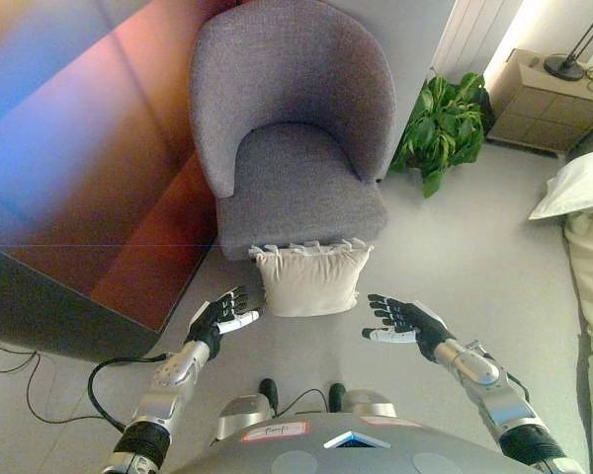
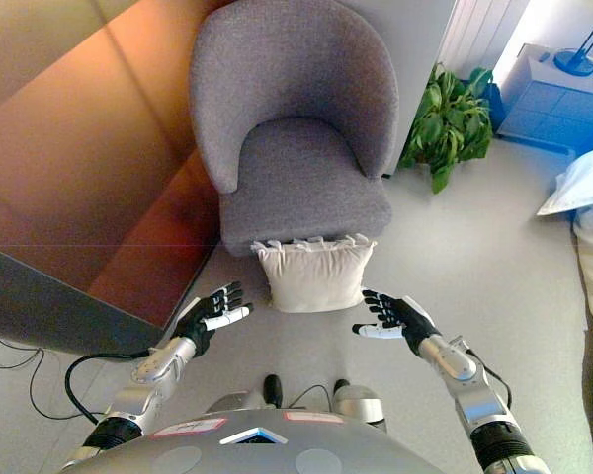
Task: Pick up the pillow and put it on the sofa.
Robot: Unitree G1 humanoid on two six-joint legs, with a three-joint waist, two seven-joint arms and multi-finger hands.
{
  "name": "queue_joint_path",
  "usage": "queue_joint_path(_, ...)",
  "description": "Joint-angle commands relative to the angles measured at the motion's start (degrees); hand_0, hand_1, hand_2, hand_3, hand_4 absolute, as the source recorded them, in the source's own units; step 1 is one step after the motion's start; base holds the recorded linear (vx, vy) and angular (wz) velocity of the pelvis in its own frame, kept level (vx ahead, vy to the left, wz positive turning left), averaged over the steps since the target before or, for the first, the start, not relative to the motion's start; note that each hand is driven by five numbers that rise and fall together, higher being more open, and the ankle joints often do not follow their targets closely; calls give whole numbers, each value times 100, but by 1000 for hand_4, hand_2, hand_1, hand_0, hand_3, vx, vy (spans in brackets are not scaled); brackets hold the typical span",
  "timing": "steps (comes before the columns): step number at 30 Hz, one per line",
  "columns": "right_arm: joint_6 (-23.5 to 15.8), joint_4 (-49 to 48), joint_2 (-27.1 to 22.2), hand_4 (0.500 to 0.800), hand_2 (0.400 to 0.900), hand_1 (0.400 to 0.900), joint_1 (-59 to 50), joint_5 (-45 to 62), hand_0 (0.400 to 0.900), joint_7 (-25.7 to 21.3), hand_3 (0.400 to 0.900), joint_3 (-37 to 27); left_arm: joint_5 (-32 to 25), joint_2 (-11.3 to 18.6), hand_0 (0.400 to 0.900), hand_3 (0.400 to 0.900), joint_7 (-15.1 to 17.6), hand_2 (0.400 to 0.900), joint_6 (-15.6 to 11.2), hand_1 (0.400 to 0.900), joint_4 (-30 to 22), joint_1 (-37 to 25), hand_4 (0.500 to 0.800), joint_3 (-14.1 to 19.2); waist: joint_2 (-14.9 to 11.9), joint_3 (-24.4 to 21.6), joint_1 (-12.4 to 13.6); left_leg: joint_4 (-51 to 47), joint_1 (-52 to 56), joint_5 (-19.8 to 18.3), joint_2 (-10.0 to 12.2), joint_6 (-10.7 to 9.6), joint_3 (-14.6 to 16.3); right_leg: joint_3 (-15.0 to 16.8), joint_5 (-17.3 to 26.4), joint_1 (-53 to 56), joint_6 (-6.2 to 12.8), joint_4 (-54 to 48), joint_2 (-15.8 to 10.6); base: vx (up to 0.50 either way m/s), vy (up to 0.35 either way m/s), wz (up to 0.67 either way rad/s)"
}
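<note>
A cream pillow (image 1: 309, 279) with a frilled top edge stands on the floor, leaning against the front of a grey upholstered armchair (image 1: 295, 178). My left hand (image 1: 221, 318) hovers just left of the pillow's lower corner, fingers spread and straight, not touching it. To the right of the pillow, a short gap away, my right hand (image 1: 403, 320) is also open with fingers extended toward it. Both hands hold nothing. The chair's seat is bare.
A dark wooden table or cabinet top (image 1: 89, 168) fills the left side. A green potted plant (image 1: 445, 123) stands right of the chair, with a bedside cabinet (image 1: 549, 99) behind it. White bedding (image 1: 583, 197) lies along the right edge.
</note>
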Motion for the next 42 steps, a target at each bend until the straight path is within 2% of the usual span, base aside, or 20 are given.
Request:
queue_joint_path(1,-335,-391,-123,800,900,900,-244,128,900,-12,900,-98,126,109,900,900,49,900,-347,900,-382,-295,800,291,-193,-274,3,639,-256,-801,64,-80,-20,-6,-41,-262,341,168,-156,0,0,0)
queue_joint_path(4,-352,-415,-121,800,900,900,-217,152,900,13,900,-104,-14,65,900,900,15,900,-349,900,-362,-285,800,293,-195,-282,-7,633,-244,-805,82,-84,-16,-1,-47,-257,345,170,-153,0,0,0)
queue_joint_path(33,-430,-465,-274,800,900,900,-201,-238,900,-48,900,-156,-47,80,900,900,33,900,-311,900,-392,-252,800,387,-194,-268,-24,644,-238,-744,193,-166,-103,-47,-114,-234,255,214,-31,0,-15,2)
queue_joint_path(42,-481,-558,-526,800,900,900,-218,-623,900,-95,900,-275,-210,62,900,900,22,900,-246,900,-376,-372,800,398,-243,-141,-46,865,-339,-792,440,-342,-269,-124,-312,-278,106,425,190,-3,-95,14)
